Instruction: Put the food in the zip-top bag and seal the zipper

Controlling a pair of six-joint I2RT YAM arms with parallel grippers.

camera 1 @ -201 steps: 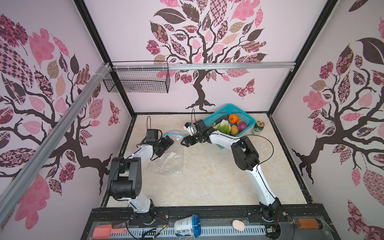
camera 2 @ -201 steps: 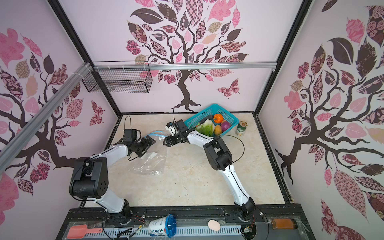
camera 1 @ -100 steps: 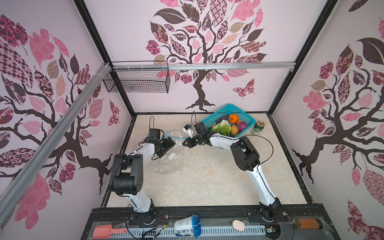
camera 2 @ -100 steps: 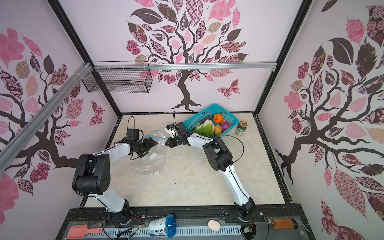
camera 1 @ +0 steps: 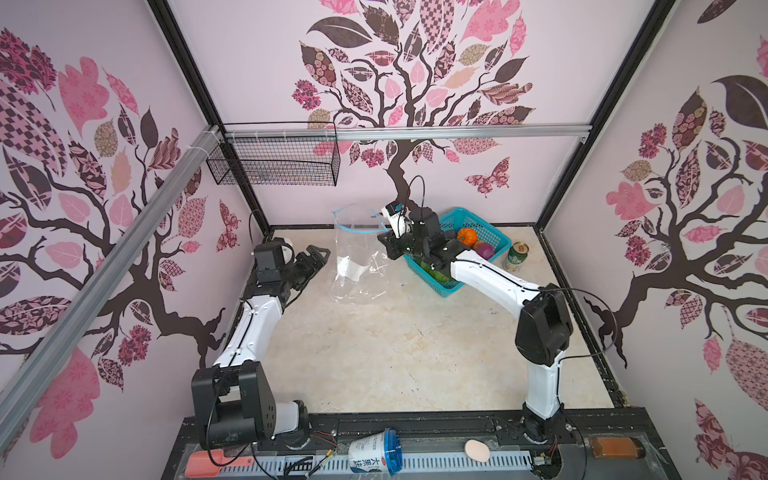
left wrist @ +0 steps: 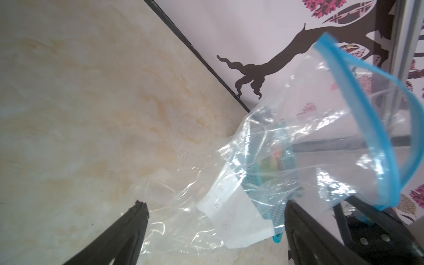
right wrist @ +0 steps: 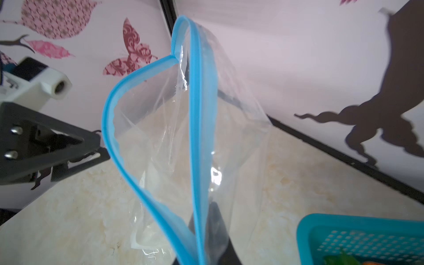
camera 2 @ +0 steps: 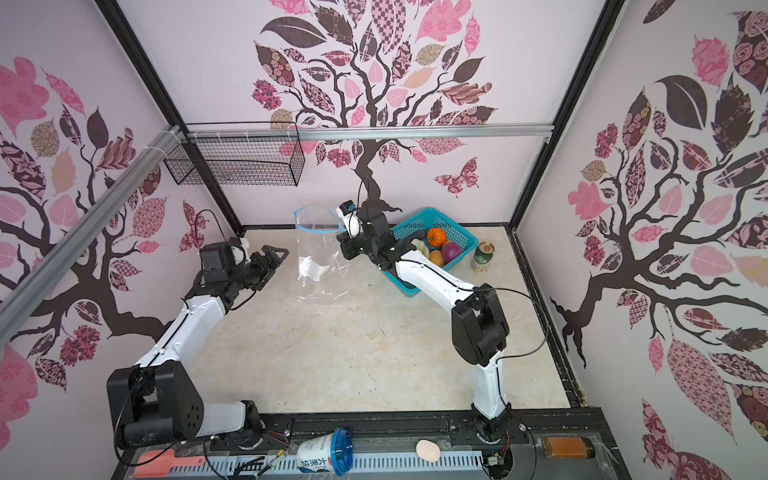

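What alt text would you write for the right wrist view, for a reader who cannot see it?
The right gripper, shut on the blue zipper, holds the clear zip-top bag with its mouth up above the marbled table, gaping open. A corner of the teal basket shows nearby.

Bright, even light, glare on the bag (left wrist: 298, 146), wrist views slightly blurred.

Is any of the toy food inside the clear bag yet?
No, the zip-top bag shows no vegetables inside; the pumpkin and onion sit in the teal basket.
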